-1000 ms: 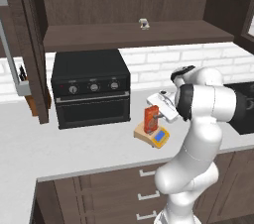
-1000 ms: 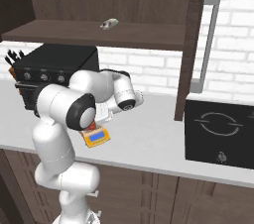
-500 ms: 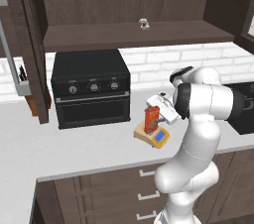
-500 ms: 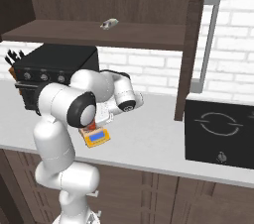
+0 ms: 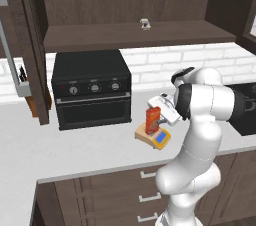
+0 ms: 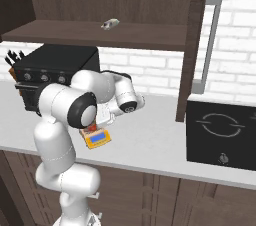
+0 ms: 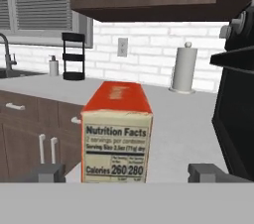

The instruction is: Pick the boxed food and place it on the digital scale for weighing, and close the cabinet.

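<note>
The boxed food, an orange-red carton, stands upright on the yellow digital scale in front of the arm. My gripper hovers right at the carton, open, with its fingers on either side and apart from it. In the hand view the carton shows its nutrition label close up, and the two fingertips stand wide of its sides. From the right, the scale peeks out under the arm. The dark brown cabinet door hangs open at the left, and its other door is open too.
A black toaster oven sits left of the scale. A small white-grey object lies on the open shelf above. A knife block stands by the left door. A black cooktop lies to the right, with drawers below.
The jaws have gone from shut on the carton to wide open. The carton stays upright on the scale, and the hand has barely moved.
</note>
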Motion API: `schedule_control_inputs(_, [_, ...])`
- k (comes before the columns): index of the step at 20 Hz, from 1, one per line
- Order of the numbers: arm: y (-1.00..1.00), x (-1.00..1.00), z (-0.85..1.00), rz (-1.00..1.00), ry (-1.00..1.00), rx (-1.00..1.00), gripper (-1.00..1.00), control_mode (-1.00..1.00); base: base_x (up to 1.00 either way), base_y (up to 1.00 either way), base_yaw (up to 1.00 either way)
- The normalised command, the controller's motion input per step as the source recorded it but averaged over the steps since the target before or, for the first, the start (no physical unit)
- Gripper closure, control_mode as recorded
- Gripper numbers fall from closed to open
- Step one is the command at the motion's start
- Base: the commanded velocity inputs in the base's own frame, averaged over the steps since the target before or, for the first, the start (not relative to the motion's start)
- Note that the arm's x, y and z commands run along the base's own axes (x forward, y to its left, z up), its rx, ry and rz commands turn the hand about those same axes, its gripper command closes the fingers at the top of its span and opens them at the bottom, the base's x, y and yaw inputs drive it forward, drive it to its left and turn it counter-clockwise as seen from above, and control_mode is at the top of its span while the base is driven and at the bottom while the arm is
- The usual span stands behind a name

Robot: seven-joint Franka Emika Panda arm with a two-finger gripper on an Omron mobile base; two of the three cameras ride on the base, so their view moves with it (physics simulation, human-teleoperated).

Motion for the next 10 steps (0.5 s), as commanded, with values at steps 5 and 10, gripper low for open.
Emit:
schedule_control_inputs(5, [-0.04, 0.0, 0.26, 0.0, 0.0, 0.0, -1.0, -1.0, 0.0, 0.0, 0.0])
schedule_control_inputs(10, [-0.09, -0.03, 0.44, 0.0, 0.0, 0.0, -1.0, -1.0, 0.0, 0.0, 0.0])
